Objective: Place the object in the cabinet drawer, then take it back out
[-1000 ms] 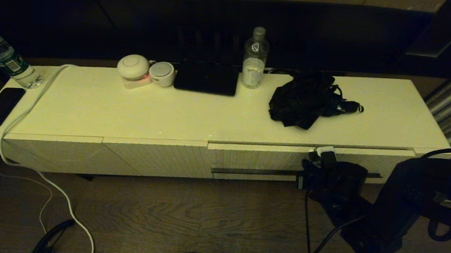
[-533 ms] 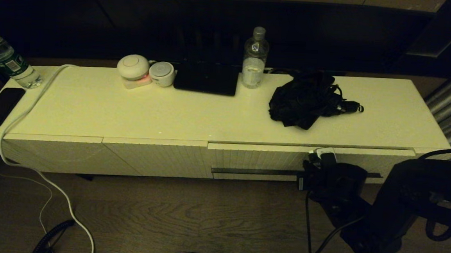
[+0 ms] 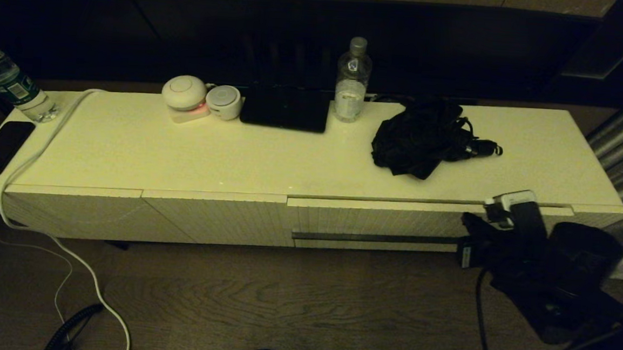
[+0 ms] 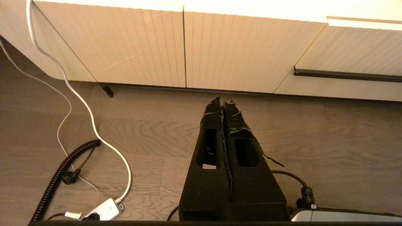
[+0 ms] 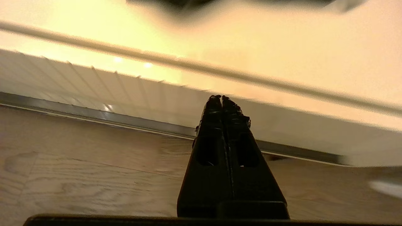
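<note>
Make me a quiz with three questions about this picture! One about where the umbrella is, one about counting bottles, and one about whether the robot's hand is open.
1. Where is the umbrella?
A. In the drawer
B. On top of the cabinet
C. On the floor

2. How many bottles stand on the cabinet?
A. Two
B. One
C. Four

3. How is the right end effector?
A. Shut on the umbrella
B. Wide open
C. Shut, holding nothing

Answers:
1. B: the umbrella lies on the cabinet top, above the drawer, which shows only a thin gap.
2. A: one bottle stands at the back by the umbrella, another bottle at the left end.
3. C: its fingers press together in front of the drawer with nothing between them.
</note>
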